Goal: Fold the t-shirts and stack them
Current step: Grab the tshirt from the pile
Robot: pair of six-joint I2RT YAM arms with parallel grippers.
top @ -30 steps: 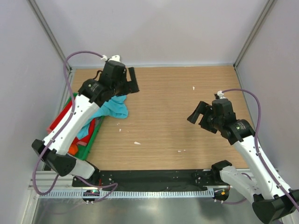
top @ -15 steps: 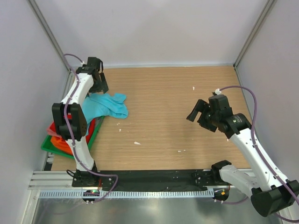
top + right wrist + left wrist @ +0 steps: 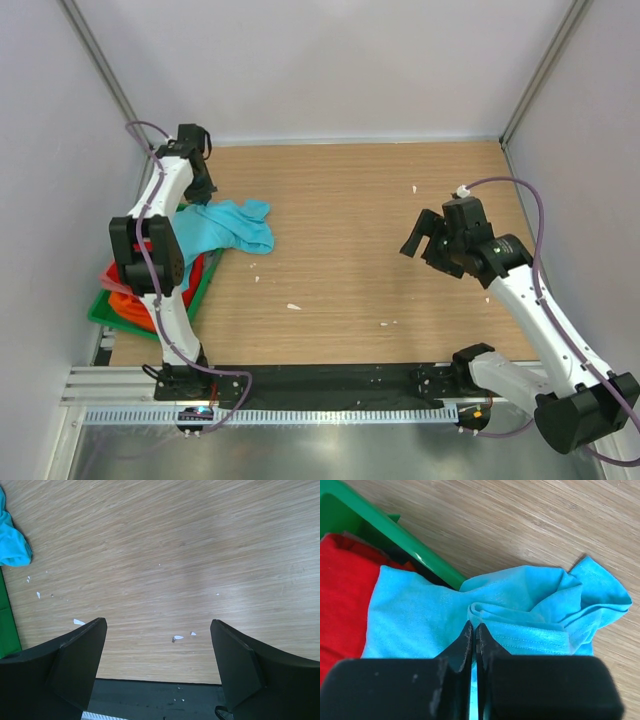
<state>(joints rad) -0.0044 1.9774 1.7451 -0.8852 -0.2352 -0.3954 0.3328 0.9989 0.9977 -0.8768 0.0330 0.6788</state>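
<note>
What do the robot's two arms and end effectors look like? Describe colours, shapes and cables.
The left arm and right arm have white links, black joints and black bases. A thin purple cable loops along each. The left end effector and right end effector are black, each with two flat, wedge-shaped fingers.

1. Our left arm point(image 3: 160, 205) reaches to the far left corner of the table point(image 3: 380, 190), wrist bent downward.
2. Our left gripper point(image 3: 474, 626) has its jaws pressed together, pinching a fold of the turquoise t-shirt point(image 3: 420, 610).
3. Our right arm point(image 3: 530, 300) leans over the table's right side.
4. Our right gripper point(image 3: 418, 238) hangs above the table, jaws spread wide, holding nothing.
</note>
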